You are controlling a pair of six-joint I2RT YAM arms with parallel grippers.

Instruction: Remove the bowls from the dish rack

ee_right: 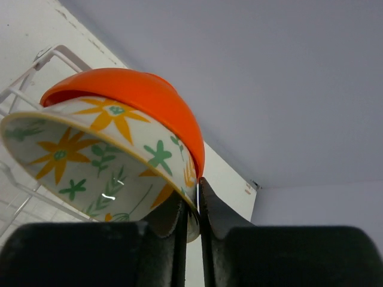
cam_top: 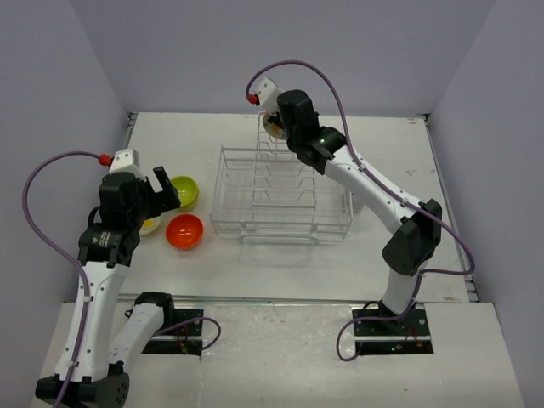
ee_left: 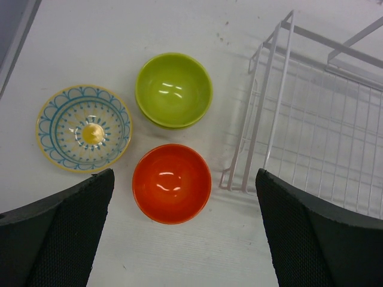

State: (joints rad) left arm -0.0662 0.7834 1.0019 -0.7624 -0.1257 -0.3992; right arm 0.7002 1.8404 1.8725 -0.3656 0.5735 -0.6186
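Now mid-unload: right claw pinched shut on flowered bowl at its rim, orange bowl nested behind, at the tall slotted end of the dish rack. Meanwhile left claw wide open, empty, over three bowls on counter. Next, likely: lift clear of the rack, keeping the pinch firm.

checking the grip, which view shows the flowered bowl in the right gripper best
Right wrist: the flowered bowl fills the left half of the frame, rim pinched by the right gripper, an orange bowl against its back. Top external shows only a sliver beside the wrist; left wrist shows none of it.
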